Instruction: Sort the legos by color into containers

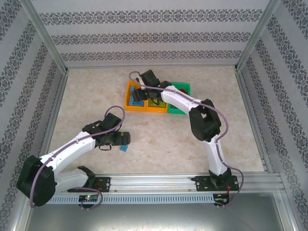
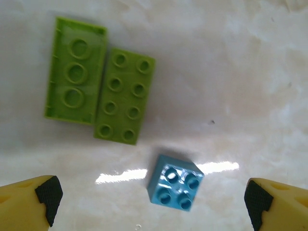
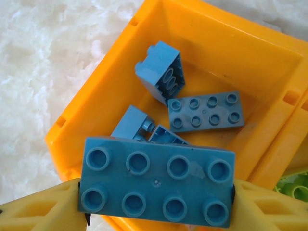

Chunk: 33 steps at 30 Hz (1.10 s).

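Legos are split between the bins and the table. The right gripper (image 3: 156, 206) pinches a blue two-by-four studded plastic brick (image 3: 156, 185) by its short ends, studs facing the wrist camera, above the near corner of the left orange plastic bin (image 3: 86, 110). Four other blue bricks lie inside that bin: a flat two-by-four (image 3: 206, 115), a tilted two-by-four (image 3: 161, 72) and two more (image 3: 132, 125) partly hidden under the held one. A light green brick (image 3: 294, 188) shows in the next compartment. That bin heads a row with the middle orange bin (image 1: 156, 108) and the green bin (image 1: 184, 88).

The left gripper (image 2: 151, 199) is spread wide just above the pale marbled table (image 2: 250, 72), with a light blue two-by-two brick (image 2: 175, 183) lying between its black pads (image 2: 48, 195), touching neither. Beyond it, a green two-by-four brick (image 2: 125, 96), studs up, lies against an upturned green brick (image 2: 76, 72). Any lettering on the studs is too blurred to read.
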Each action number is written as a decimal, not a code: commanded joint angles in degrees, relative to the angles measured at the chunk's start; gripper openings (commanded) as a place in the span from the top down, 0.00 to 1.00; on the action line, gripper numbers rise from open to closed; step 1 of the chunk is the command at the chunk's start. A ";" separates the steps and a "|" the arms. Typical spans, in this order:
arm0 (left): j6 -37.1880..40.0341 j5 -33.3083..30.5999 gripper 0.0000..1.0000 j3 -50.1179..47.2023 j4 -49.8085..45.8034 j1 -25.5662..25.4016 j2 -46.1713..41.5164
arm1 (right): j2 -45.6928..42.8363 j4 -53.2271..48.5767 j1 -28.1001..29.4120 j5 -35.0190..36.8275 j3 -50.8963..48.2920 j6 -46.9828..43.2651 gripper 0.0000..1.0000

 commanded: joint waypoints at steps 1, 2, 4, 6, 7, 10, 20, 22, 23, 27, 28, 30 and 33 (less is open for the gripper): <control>-1.67 -0.30 0.01 -0.94 1.59 -3.32 1.28 | 2.50 -3.84 -0.36 -1.38 4.59 1.55 0.31; -1.94 -0.44 0.02 -1.09 1.76 -4.03 1.81 | 3.08 -4.65 -0.52 -1.68 5.60 1.77 0.29; -2.33 -0.71 0.02 -1.39 2.12 -4.86 2.61 | 3.84 -5.82 -0.72 -2.62 6.87 2.36 0.24; -2.51 -0.64 0.03 -1.63 2.76 -5.44 3.04 | 3.32 -5.75 -0.90 -3.09 6.71 3.06 0.18; -2.52 -0.38 0.03 -1.73 3.08 -5.66 3.19 | 2.89 -5.49 -0.98 -3.29 6.35 3.20 0.16; -2.56 -0.10 0.04 -1.73 4.07 -6.32 4.07 | 1.61 -5.16 -1.03 -3.08 5.49 3.25 0.13; -2.69 0.76 0.14 -2.36 6.08 -8.15 8.39 | -9.45 -0.24 -1.41 0.19 -6.30 4.65 0.11; -2.54 0.89 0.16 -2.29 6.44 -8.26 9.15 | -12.00 1.03 -1.68 0.67 -9.39 5.09 0.11; -2.39 0.86 0.17 -2.23 6.56 -8.35 9.63 | -13.20 1.45 -1.96 0.68 -10.85 5.29 0.11; -2.20 0.84 0.22 -1.98 7.11 -8.52 11.43 | -17.34 2.08 -3.03 1.20 -15.82 5.38 0.11; -2.15 0.73 0.23 -2.02 7.23 -8.52 11.77 | -18.18 2.15 -3.30 1.31 -16.82 5.38 0.11; -2.23 0.49 0.28 -2.00 7.55 -8.60 12.79 | -20.23 2.37 -4.03 1.88 -19.40 5.38 0.11; -2.34 0.43 0.39 -1.93 8.02 -8.61 13.79 | -23.27 2.83 -5.30 2.65 -23.28 5.34 0.11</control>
